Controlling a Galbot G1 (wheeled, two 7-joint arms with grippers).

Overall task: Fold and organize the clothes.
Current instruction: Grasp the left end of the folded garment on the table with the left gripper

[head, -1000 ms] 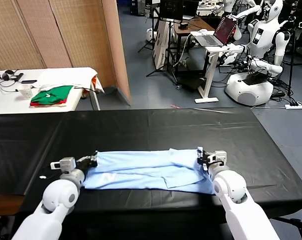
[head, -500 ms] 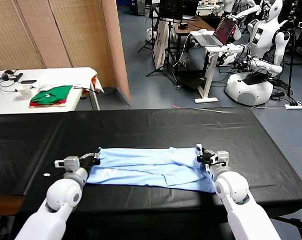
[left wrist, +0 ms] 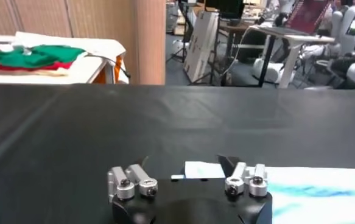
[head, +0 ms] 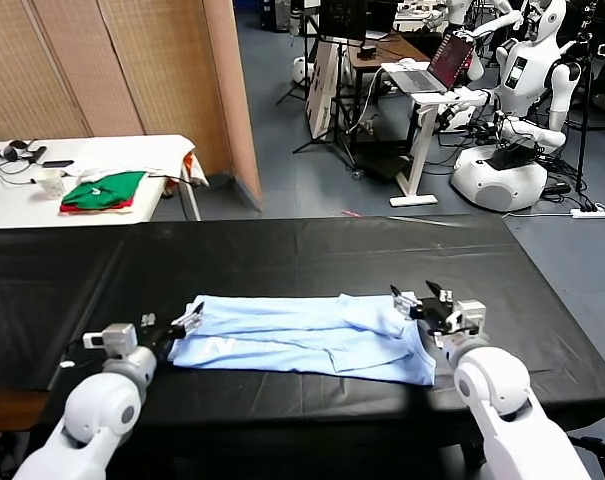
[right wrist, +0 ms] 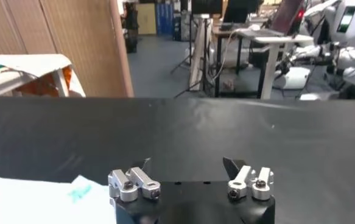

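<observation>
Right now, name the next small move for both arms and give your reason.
Probably reach in and regrip for the next fold: the left gripper and right gripper stand open beside the ends of the light-blue T-shirt, which lies as a long band on the black table, unheld.

Black table (head: 312, 250), wooden partition (head: 112, 70), blue-grey floor (head: 312, 170)

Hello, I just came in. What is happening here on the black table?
A two-armed robot is folding a light-blue T-shirt on the black table. The shirt lies flat as a long folded strip. The left pincer is at the shirt's left end and the right pincer at its right end. Both are open and hold nothing, so the shirt rests free on the table.
</observation>
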